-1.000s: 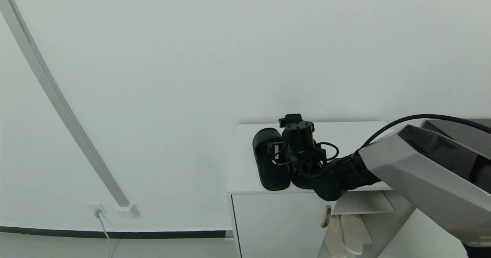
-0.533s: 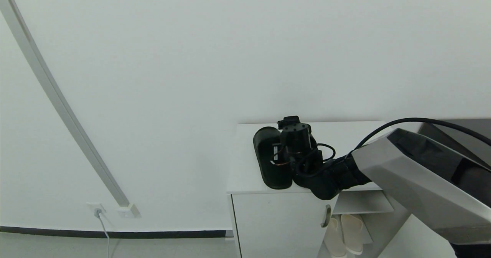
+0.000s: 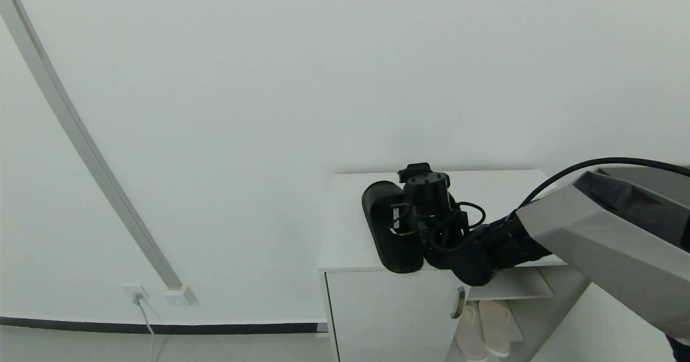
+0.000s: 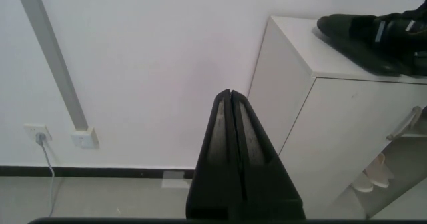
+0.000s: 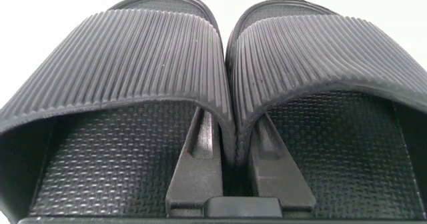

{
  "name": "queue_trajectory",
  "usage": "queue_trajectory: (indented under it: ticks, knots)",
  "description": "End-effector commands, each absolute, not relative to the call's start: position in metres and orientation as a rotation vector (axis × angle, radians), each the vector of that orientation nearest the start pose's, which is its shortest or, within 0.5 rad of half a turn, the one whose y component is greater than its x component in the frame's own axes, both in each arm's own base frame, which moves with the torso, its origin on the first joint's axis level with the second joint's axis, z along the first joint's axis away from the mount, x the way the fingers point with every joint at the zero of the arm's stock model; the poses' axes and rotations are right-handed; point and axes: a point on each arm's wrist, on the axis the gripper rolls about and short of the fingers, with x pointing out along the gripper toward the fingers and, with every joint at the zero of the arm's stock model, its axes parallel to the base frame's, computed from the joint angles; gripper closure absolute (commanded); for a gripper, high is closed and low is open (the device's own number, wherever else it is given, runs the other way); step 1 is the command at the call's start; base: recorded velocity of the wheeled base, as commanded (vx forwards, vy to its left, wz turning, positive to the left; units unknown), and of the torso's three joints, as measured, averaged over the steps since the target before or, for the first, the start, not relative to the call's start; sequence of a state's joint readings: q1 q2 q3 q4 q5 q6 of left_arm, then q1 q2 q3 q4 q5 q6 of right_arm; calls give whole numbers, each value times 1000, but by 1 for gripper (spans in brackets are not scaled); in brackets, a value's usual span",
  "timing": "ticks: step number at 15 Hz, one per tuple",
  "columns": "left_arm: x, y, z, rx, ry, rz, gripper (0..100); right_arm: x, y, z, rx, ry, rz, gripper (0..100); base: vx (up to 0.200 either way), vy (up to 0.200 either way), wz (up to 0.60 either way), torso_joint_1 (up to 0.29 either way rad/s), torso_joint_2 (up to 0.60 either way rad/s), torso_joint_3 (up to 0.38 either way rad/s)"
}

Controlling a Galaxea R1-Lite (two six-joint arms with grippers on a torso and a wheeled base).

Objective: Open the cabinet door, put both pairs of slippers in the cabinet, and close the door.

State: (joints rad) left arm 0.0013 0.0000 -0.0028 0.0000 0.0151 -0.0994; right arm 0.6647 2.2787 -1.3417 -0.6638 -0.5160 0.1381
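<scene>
A pair of black slippers lies on top of the white cabinet, its near end over the front edge. My right gripper is shut on the pair. In the right wrist view one finger sits inside each slipper, pinching the two inner walls together. A pair of white slippers stands on a lower shelf inside the cabinet, whose right side is open. My left gripper hangs shut and holding nothing, low and to the left of the cabinet.
The cabinet's left door is closed, with a metal handle at its edge. An inner shelf sits above the white slippers. A wall socket with a cable and a slanted trim strip are on the wall to the left.
My right arm has shifted the black slippers slightly rightward and toward the cabinet's front edge. The head camera has not moved.
</scene>
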Motion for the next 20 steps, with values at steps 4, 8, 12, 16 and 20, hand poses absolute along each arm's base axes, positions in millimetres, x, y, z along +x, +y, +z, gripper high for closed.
queue_trajectory:
  ticks: [4,8,12,16,20]
  knots:
    - [-23,0,76,-98,-2,17,100,306,230,148,6,223,264,100,0,0,0,0,0,0]
    - [-23,0,76,-98,-4,17,100,252,208,163,-33,249,494,100,0,0,0,0,0,0]
    - [-23,0,76,-97,-2,17,100,220,202,168,-61,258,670,100,0,0,0,0,0,0]
    - [-23,0,76,-98,-2,17,100,216,203,163,-66,278,704,100,0,0,0,0,0,0]
    - [-23,0,76,-100,-2,17,100,213,203,159,-74,291,707,100,-50,0,0,1,1,1]
